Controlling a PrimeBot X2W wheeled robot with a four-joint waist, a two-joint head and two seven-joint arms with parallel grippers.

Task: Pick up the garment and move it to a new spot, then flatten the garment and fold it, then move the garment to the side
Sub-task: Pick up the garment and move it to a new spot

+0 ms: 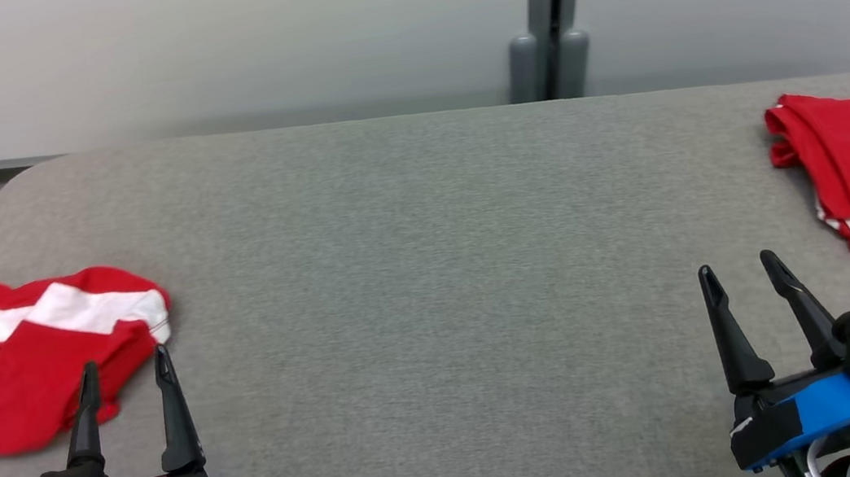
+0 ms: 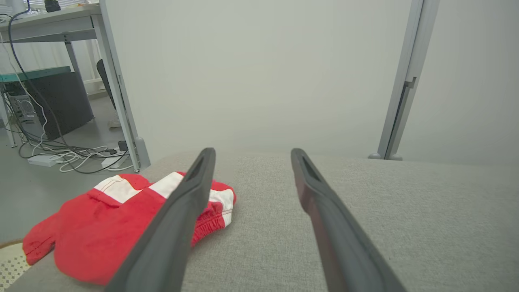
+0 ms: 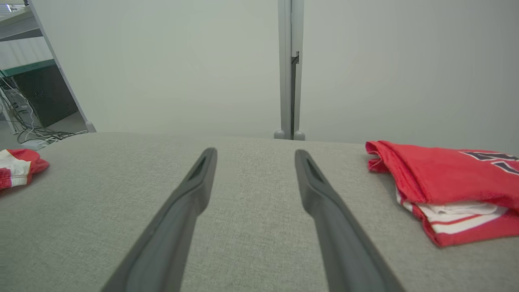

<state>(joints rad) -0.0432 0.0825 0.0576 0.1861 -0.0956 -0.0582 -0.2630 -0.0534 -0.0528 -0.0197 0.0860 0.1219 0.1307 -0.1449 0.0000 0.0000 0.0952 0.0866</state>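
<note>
Garment [image 1: 17, 382] beside wide-spread left claw [image 1: 125, 362]

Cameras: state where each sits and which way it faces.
Head view: on the head, looking forward and down at the grey table; left gripper and right gripper show.
Left wrist view: on that wrist, along its fingers; crumpled garment at left.
Right wrist view: on that wrist, along its fingers; folded garment at right.
Both wrist views share the crumpled garment.

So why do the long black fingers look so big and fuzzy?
Left wrist view: the left gripper's long dark fingers sit close to the lens, looming large, soft-edged; right wrist view: the right gripper's fingers likewise; head view: both look small and sharp.
</note>
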